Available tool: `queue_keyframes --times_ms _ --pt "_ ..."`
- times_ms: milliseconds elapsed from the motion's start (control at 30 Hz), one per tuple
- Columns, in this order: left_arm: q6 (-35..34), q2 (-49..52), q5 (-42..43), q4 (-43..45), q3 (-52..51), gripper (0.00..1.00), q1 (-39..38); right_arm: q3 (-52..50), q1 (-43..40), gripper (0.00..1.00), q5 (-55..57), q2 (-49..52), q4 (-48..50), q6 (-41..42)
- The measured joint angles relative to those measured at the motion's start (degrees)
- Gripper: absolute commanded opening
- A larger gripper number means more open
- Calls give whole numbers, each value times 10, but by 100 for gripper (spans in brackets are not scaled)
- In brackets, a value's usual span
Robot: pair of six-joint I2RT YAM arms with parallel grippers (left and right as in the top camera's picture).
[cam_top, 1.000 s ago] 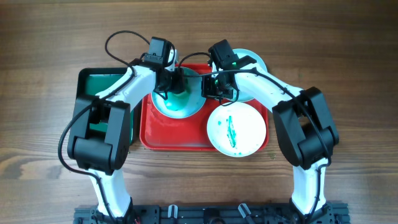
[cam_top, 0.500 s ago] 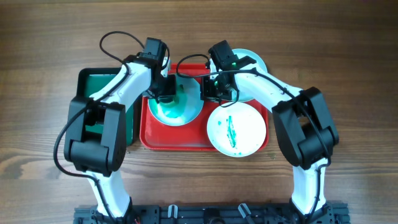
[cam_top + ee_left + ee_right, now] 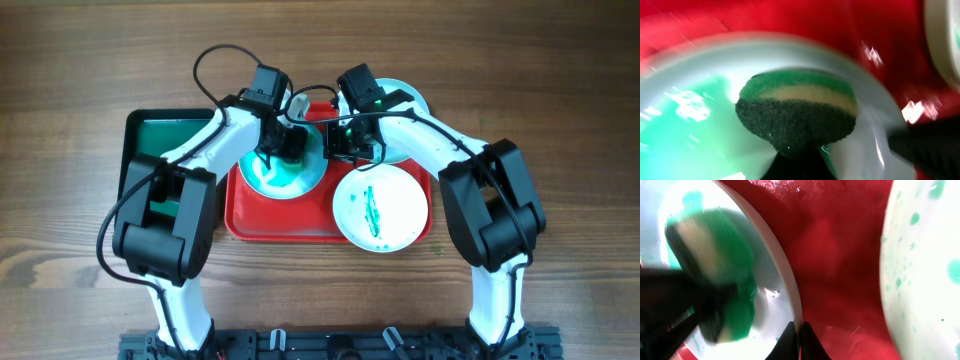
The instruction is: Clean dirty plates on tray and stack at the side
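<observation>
Left fingers: my left gripper (image 3: 283, 142) pinches the sponge (image 3: 797, 117) and presses it onto the wet, green-smeared plate (image 3: 268, 178) on the red tray (image 3: 275, 228).
Right fingers: my right gripper (image 3: 799, 334) is closed tight on that plate's rim.
Risk: a stroke toward my right fingers could knock the rim loose, and the slick plate would skid.
Change: half a second ago the sponge was further left; my right arm has not moved.

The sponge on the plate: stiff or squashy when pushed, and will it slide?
Probably squashy: the sponge bulges into a rounded dome where it is pinched. It likely glides easily, since the plate under it looks wet and glossy. Its dark scouring layer may drag slightly.
</observation>
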Motion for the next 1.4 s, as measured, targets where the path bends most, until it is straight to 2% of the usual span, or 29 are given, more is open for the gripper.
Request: queue_keyframes --times_ms 200,300,400,567,667,800,867,967,1100,1167,1267,1400 --pt "-63 0 -185 31 0 4 -3 0 0 4 -13 0 1 0" --pt "-68 0 -217 8 1 4 -3 0 3 4 -19 0 2 0" --pt "-38 0 -198 -34 8 4 -3 0 5 4 -21 0 -2 0" --pt "54 -3 -89 -89 12 4 -2 0 4 4 -20 0 -8 0" --pt "93 -2 -26 -99 12 4 -3 0 4 4 -20 0 -8 0" --pt "108 -2 6 -72 6 4 -9 0 3 4 -19 0 -8 0" --pt "91 -2 -3 -42 2 4 -12 0 2 4 -18 0 -7 0" --pt "39 0 -59 7 2 4 -19 0 1 4 -18 0 -2 0" --pt "-64 0 -164 13 2 4 -20 0 1 4 -19 0 0 0" --pt "-132 0 -205 -18 4 4 -12 0 2 4 -24 0 0 0" --pt "-187 -1 -214 -93 12 4 -1 0 6 4 -32 0 2 0" --pt "-187 -4 -173 -171 17 4 5 0 7 4 -36 0 1 -4"
